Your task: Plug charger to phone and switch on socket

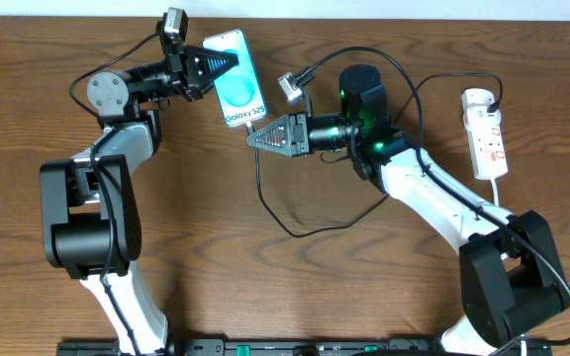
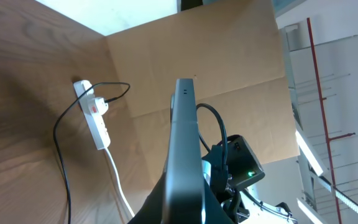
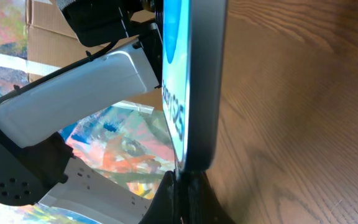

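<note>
The phone [image 1: 236, 81], its cyan screen lit, is at the back centre with my left gripper [image 1: 232, 62] shut on its far end. In the left wrist view the phone [image 2: 185, 137] stands edge-on between the jaws. My right gripper [image 1: 251, 138] is shut on the tip of the charger [image 1: 277, 220] and sits right at the phone's near end [image 3: 199, 149]. The tip itself is hidden between the fingers [image 3: 194, 193]. The thin black cable loops across the table toward the socket [image 1: 487, 133] at the right edge, where a white plug [image 2: 99, 106] sits in the socket [image 2: 98, 127].
The socket's white cord [image 1: 499, 193] runs forward along the right arm [image 1: 433, 193]. The left arm's base [image 1: 188, 349] stands at the left. A brown cardboard wall [image 2: 229, 56] rises at the table's right side.
</note>
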You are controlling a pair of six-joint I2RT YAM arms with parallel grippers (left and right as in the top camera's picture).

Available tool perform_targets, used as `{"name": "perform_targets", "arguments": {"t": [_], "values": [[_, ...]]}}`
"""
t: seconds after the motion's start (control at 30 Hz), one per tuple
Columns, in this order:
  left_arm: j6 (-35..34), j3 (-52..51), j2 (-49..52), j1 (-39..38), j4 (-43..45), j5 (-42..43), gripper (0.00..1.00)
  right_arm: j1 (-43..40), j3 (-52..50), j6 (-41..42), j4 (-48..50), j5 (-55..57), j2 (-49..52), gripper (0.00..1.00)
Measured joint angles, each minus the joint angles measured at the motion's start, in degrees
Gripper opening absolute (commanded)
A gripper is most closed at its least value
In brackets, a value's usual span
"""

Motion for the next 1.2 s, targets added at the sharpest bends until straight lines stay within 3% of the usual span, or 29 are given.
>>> {"name": "perform_targets", "arguments": {"t": [1.2], "values": [[0.1, 0.0, 0.0, 0.0, 0.0, -0.6, 0.07, 0.0, 0.0, 0.8, 0.7, 0.7, 0.0, 0.01]]}}
